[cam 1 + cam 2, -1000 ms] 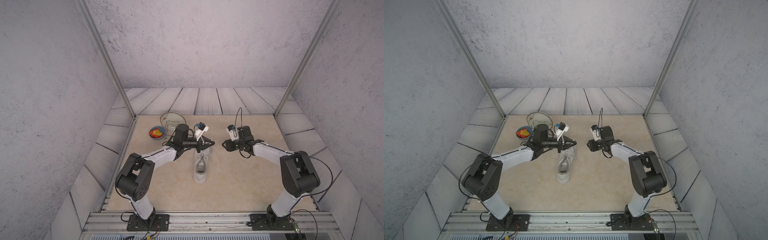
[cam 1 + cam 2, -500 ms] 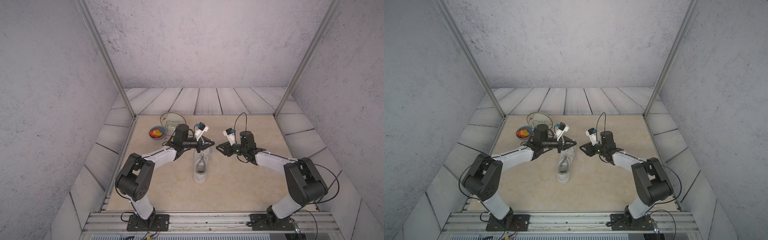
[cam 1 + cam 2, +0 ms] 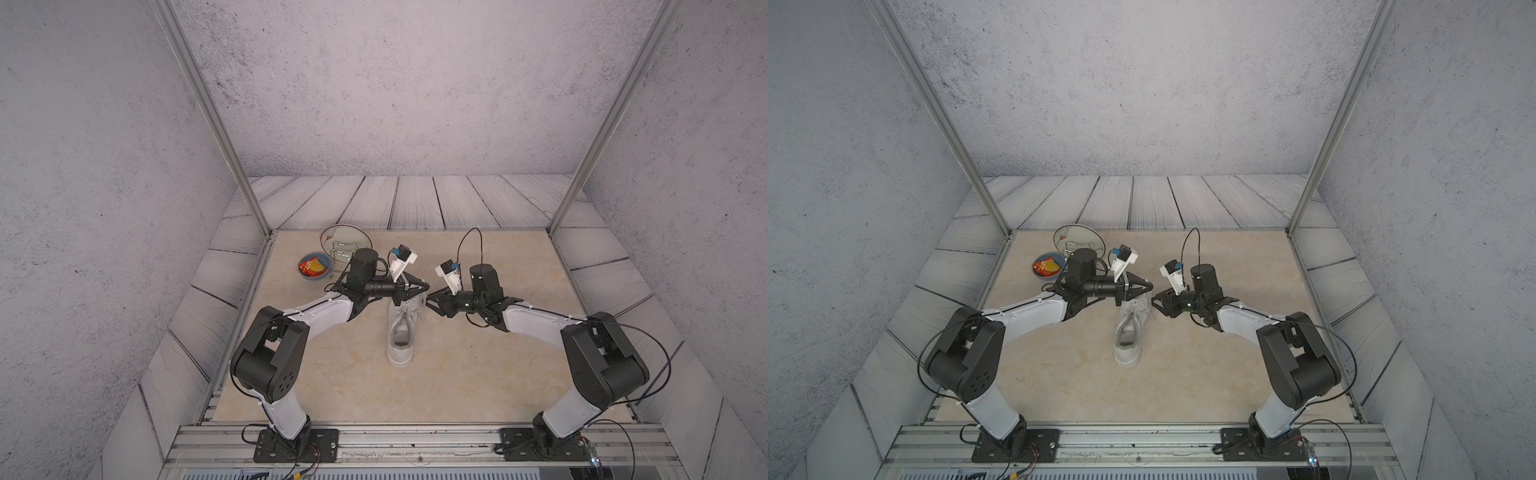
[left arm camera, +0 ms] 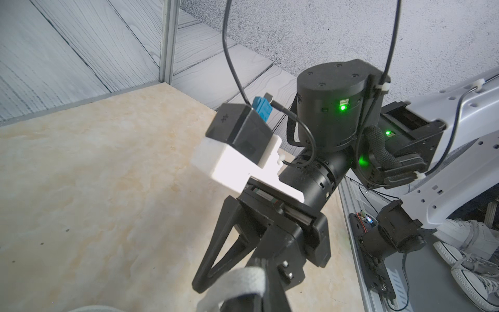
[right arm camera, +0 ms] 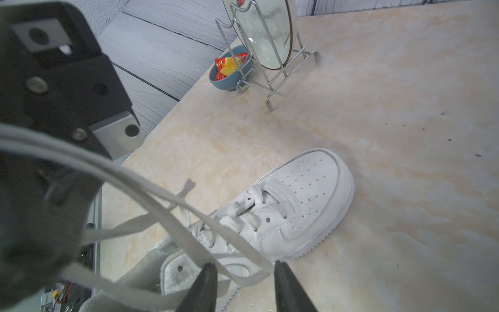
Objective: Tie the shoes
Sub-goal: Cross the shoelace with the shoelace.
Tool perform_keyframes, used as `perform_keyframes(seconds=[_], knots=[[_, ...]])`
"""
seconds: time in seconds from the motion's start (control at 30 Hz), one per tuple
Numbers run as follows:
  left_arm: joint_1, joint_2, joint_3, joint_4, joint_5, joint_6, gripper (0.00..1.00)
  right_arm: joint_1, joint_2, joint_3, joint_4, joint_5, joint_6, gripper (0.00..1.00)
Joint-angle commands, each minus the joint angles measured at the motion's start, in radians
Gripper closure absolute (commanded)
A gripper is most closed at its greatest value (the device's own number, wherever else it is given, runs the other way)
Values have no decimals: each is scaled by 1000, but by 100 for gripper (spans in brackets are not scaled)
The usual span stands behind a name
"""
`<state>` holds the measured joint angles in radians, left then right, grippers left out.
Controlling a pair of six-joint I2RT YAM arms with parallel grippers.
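The white sneaker [image 3: 401,332] sits mid-frame in both top views, and its limp, flat laces [image 5: 172,201] look light and slippery, best pinched near the ends, with the left gripper [image 3: 424,286] clamped on one strand and the right gripper [image 5: 245,267] parted astride a strand.

White low-top sneaker [image 3: 401,336] upright on sole, toe pointing away from arms; laces [image 5: 121,174] untied, strands lifted.

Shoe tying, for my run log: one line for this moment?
left gripper: shut on lace | right gripper: open, lace between jaws | shoe: no bow yet
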<state>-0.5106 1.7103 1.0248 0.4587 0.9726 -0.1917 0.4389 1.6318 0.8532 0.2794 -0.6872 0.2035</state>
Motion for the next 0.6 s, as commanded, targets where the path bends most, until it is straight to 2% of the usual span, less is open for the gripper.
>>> perform_keyframes(seconds=[0.0,0.57], knots=[[7,19,14,3,8,-3,100,13,25,36,-11,-17,-25,59],[8,21,15,-12,2,5,100,26,-51,-31,-15,13,-68,58]])
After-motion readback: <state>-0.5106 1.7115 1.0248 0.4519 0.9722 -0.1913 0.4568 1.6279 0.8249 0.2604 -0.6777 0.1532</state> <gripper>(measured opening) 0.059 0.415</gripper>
